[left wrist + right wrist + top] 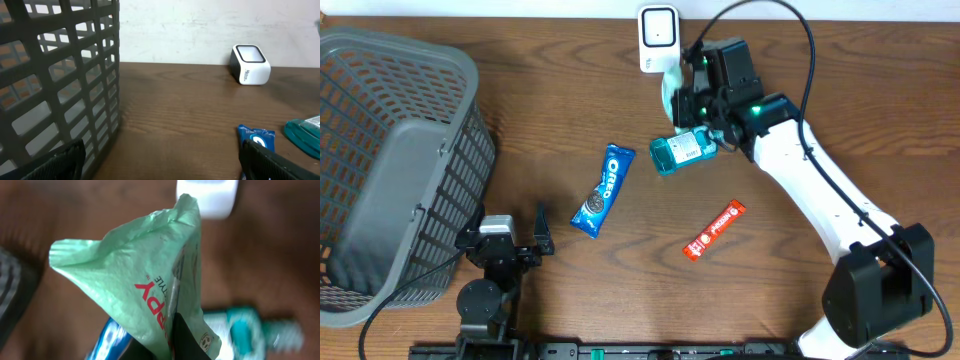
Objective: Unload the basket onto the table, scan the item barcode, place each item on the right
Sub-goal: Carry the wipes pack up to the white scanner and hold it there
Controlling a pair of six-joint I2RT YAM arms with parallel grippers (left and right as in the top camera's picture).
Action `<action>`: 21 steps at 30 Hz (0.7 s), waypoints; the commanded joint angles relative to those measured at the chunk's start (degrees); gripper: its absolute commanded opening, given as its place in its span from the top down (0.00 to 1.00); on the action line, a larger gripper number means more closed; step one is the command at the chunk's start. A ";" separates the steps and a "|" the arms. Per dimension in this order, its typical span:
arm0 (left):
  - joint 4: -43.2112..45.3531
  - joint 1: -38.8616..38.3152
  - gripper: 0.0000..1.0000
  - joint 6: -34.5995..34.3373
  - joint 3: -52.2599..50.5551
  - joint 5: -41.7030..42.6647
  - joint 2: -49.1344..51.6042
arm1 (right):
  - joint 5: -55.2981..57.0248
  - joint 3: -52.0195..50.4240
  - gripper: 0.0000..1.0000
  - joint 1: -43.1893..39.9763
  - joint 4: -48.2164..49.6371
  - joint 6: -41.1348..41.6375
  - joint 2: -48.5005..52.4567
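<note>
My right gripper is shut on a light green packet with red lettering and holds it off the table, just in front of the white barcode scanner. In the right wrist view the green packet fills the middle, pinched between my dark fingers, and the scanner sits blurred beyond its top edge. No barcode shows on the packet. My left gripper rests at the near left, open and with nothing in it.
A grey mesh basket takes up the left side, close to the left gripper. A teal bottle lies below the right gripper. A blue Oreo pack and a red snack bar lie mid-table.
</note>
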 commanded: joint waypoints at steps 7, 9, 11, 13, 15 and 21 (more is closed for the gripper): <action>-2.16 -0.17 0.02 0.76 -1.09 -1.36 0.00 | 12.61 16.00 0.99 0.13 6.69 -13.09 16.81; -2.16 -0.17 0.02 0.76 -1.09 -1.36 0.00 | 14.27 22.67 0.99 0.31 5.99 -15.04 21.22; -2.16 -0.17 0.02 0.76 -1.09 -1.36 0.00 | 15.47 29.90 0.99 0.33 5.33 -16.70 25.90; -2.16 -0.17 0.02 0.79 -1.09 -1.36 0.00 | 17.70 37.03 0.99 0.31 5.16 -18.05 30.71; -2.16 -0.17 0.02 0.76 -1.09 -1.36 0.00 | 18.49 42.88 0.99 0.17 5.14 -19.39 34.97; -2.16 -0.17 0.02 0.76 -1.09 -1.36 0.00 | 18.47 51.71 0.99 0.48 9.44 -20.52 44.52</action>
